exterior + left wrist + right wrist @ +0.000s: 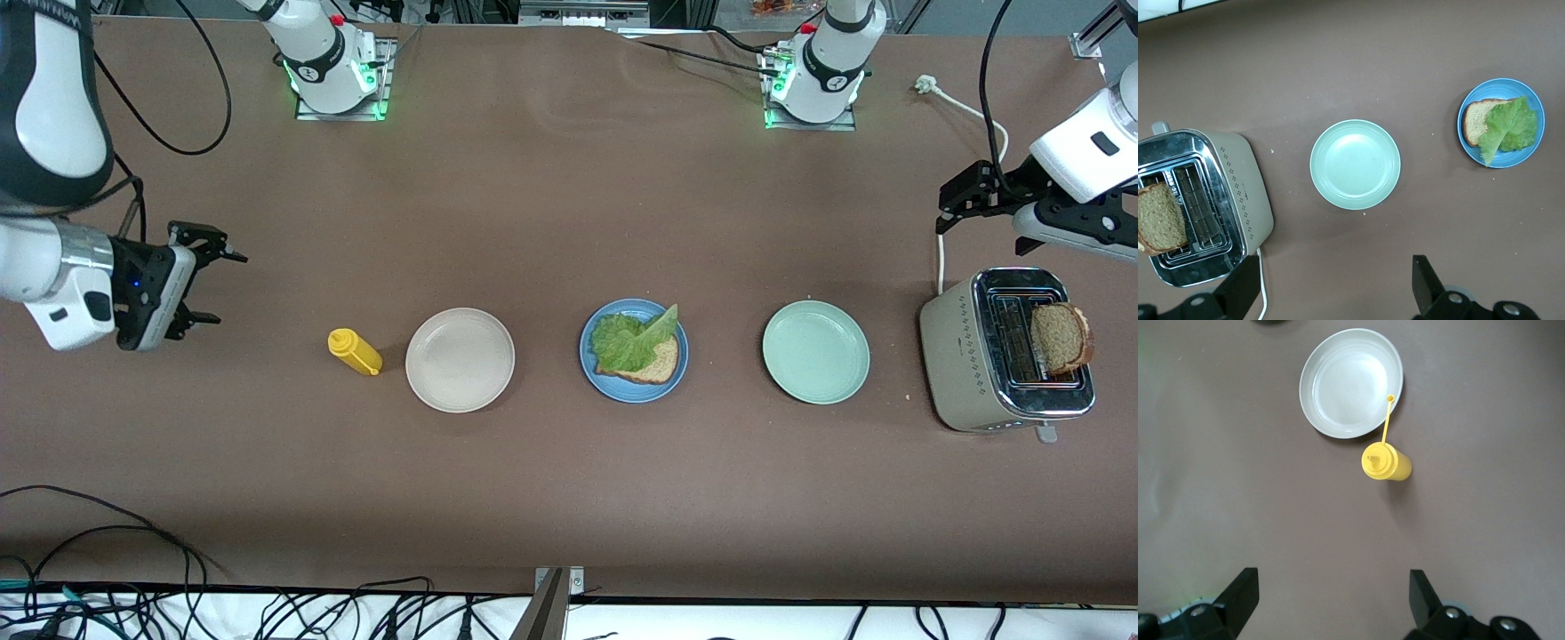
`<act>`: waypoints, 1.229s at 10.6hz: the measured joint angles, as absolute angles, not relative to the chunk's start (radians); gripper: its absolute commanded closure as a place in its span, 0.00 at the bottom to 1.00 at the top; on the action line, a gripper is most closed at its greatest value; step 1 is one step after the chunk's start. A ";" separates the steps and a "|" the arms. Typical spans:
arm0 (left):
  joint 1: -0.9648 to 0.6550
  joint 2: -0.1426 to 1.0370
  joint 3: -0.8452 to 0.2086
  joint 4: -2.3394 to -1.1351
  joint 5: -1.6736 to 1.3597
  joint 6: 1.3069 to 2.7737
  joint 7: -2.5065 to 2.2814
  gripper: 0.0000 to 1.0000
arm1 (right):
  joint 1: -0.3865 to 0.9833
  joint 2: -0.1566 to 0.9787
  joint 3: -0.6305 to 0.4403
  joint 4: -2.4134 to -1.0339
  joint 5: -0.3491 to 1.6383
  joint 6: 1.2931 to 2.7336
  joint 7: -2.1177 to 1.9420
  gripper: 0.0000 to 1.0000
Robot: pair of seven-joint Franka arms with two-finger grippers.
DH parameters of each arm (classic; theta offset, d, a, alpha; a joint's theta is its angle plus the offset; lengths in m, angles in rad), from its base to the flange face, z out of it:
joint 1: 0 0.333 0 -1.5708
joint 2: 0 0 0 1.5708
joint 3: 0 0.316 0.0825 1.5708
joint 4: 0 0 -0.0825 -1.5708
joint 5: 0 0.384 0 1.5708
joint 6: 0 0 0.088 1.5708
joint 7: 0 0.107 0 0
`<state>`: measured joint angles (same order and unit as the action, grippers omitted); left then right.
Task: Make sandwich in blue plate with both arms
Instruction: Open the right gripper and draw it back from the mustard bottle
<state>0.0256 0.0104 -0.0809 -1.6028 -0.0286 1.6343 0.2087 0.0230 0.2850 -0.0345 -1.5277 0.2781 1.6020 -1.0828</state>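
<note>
The blue plate [653,392] sits mid-table between two other plates. On it lies one brown bread slice [660,360] with a green lettuce leaf [629,340] on top. A second bread slice [1061,338] stands in a slot of the toaster [956,351]. My left gripper [944,209] is open and empty, up over the table beside the toaster. Its wrist view shows the plate [1533,93], bread [1477,121], lettuce [1510,125] and toaster slice [1161,217]. My right gripper [227,287] is open and empty over the right arm's end of the table.
A beige plate [460,360] and a yellow squeeze bottle [355,351] stand toward the right arm's end. A pale green plate [816,352] lies between the blue plate and the toaster. The toaster's white cord [941,258] runs toward the left arm's base.
</note>
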 measured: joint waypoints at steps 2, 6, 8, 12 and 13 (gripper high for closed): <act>0.026 0.010 -0.081 -1.603 -0.029 1.634 0.209 0.00 | 0.044 0.216 -0.034 -1.551 0.246 1.600 -0.915 0.00; 0.026 0.011 -0.081 -1.602 -0.029 1.634 0.209 0.00 | 0.100 0.095 -0.032 -1.604 0.195 1.586 -0.563 0.00; 0.026 0.011 -0.081 -1.602 -0.029 1.634 0.209 0.00 | 0.115 0.033 -0.031 -1.615 0.157 1.571 -0.439 0.00; 0.026 0.011 -0.080 -1.602 -0.029 1.634 0.209 0.00 | 0.148 -0.029 -0.023 -1.624 0.022 1.545 -0.308 0.00; 0.026 0.011 -0.080 -1.602 -0.029 1.634 0.209 0.00 | 0.154 -0.031 -0.014 -1.624 -0.006 1.545 -0.286 0.00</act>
